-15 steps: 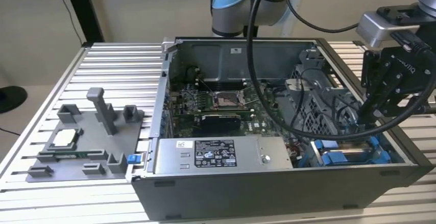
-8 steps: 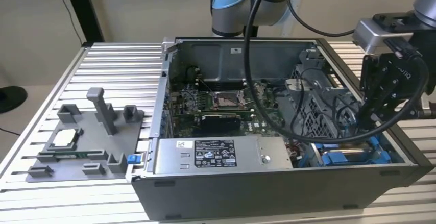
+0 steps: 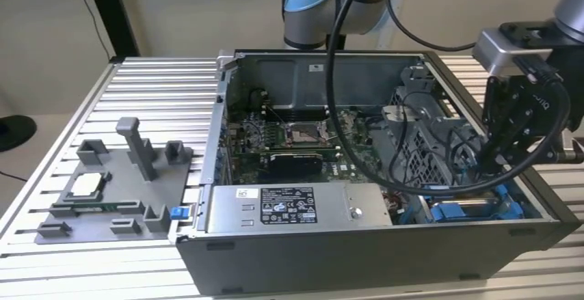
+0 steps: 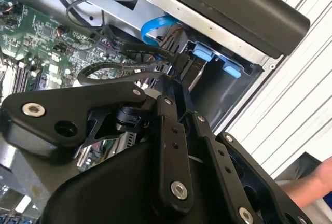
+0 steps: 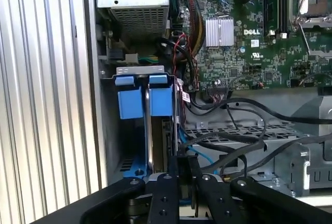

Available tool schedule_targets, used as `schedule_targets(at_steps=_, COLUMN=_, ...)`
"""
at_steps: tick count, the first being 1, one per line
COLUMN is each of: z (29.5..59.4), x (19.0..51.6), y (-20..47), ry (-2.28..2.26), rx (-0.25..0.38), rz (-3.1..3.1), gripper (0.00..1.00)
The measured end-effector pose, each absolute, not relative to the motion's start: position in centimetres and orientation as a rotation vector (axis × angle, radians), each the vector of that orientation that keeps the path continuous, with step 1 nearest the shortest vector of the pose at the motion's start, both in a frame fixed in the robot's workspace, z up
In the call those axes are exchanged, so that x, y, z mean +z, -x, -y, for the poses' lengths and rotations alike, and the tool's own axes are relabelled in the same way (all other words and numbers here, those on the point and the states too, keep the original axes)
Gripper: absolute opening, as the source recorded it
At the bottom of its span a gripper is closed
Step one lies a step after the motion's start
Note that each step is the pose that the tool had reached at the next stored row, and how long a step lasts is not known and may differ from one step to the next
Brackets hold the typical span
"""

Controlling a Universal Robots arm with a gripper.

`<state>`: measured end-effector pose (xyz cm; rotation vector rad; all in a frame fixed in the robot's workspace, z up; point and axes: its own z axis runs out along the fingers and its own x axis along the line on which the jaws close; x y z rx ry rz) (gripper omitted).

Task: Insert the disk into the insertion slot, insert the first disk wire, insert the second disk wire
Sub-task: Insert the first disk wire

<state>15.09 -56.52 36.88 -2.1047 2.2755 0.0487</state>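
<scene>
- Gripper (image 5: 182, 169): black linkage fingers (image 4: 167, 130) drawn narrow, tips pinched on a black cable plug (image 4: 181, 60). In the exterior view it (image 3: 483, 167) hangs at three o'clock of the open computer case (image 3: 365, 259).
- Disk (image 5: 160, 102): blue carrier seated upright in the insertion slot (image 5: 140, 70), straight ahead of the fingertips and just beside them. It sits at the case's four o'clock corner (image 3: 466, 211).
- Black cables (image 5: 233, 146): looped across the perforated cage (image 5: 244, 129), crowding the gripper's side.
- Blue data cable (image 4: 155, 24): curves behind the plug.
- Power-supply box (image 3: 292, 208): six o'clock of the case.
- Motherboard (image 3: 292, 143): centre.
- Grey fixture tray (image 3: 109, 191): nine o'clock, on the slatted table (image 3: 155, 88).
</scene>
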Motion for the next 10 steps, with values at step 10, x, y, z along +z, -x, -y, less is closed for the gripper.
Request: schedule_targets(at_steps=10, z=56.95, x=36.09, y=-15.21, ry=2.074, rx=0.054, rz=-2.305, gripper=0.00)
